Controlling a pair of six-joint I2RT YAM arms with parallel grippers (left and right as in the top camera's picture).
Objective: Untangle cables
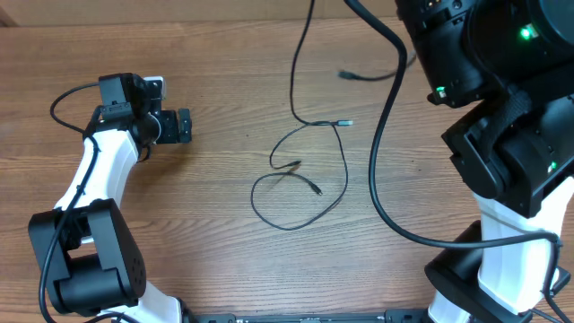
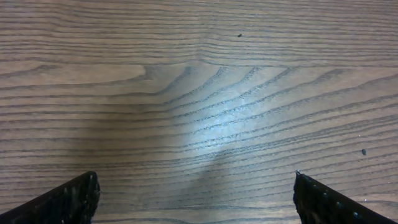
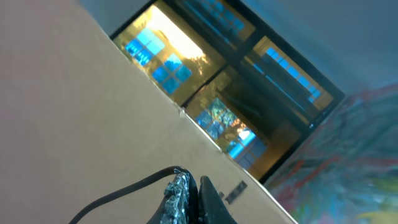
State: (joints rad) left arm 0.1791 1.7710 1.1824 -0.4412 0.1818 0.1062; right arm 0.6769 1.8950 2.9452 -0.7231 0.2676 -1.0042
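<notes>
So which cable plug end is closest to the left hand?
The dark plug end at mid-table, leftmost of the visible ends; the others lie farther from the left hand.

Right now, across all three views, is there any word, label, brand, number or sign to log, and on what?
No readable text in any view.
The wooden table, the cables, the left arm and the right arm show no lettering.
Right wrist view: a small dark tag on the pale surface, too small to read.
</notes>
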